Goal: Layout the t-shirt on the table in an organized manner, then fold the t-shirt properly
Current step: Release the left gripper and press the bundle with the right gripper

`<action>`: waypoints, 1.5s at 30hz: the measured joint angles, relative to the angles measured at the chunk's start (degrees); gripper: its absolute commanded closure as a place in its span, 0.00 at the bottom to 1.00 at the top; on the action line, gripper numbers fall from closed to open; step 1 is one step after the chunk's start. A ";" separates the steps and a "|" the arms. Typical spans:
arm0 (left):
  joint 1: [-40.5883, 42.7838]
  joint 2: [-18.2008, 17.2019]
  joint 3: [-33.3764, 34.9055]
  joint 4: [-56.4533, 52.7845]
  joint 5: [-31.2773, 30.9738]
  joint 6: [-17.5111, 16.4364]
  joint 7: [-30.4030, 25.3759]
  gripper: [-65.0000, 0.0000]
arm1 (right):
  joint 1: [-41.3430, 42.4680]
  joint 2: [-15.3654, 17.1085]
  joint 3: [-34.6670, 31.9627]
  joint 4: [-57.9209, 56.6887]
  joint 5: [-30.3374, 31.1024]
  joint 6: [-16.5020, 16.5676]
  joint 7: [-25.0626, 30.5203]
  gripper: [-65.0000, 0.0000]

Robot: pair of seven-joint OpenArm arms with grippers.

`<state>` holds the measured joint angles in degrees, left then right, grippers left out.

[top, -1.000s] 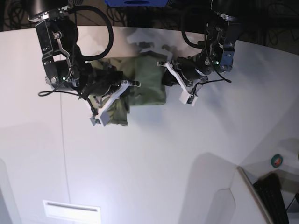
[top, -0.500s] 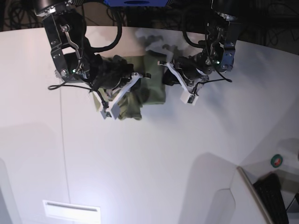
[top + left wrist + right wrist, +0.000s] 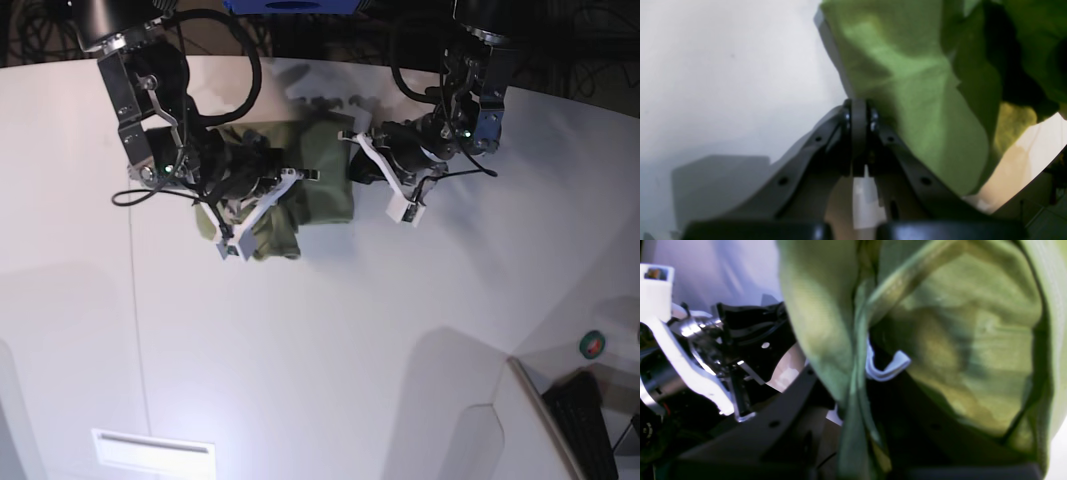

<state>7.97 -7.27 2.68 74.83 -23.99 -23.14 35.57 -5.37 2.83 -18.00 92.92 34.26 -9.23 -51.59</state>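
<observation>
Now the right tool [image 3: 262, 205] has dragged the t-shirt [image 3: 318, 185] sideways — bunched.

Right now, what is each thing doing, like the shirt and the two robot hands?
t-shirt: bunched up, not laid flat, partly lifted.
left gripper: fingers shut, nothing between them, just beside the shirt's edge.
right gripper: fingers closed on the t-shirt's cloth.
table: white, with the shirt on it.
</observation>
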 measured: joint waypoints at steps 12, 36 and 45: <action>-0.02 -0.07 0.04 0.00 0.00 0.02 0.00 1.00 | 0.50 -1.29 -2.51 0.61 0.24 0.02 -0.44 1.00; 1.51 -1.70 -5.66 4.94 -0.90 -0.46 4.11 1.00 | 1.29 -1.31 -2.29 -3.28 0.48 -0.02 -0.11 0.56; 7.02 -11.61 -22.99 13.09 -0.46 -0.83 11.65 1.00 | 1.18 -4.09 -2.27 -3.28 0.22 -0.04 -0.24 0.54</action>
<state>14.98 -18.87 -20.32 87.92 -24.45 -23.97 47.22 -4.19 -1.26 -20.27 89.65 34.48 -9.28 -51.83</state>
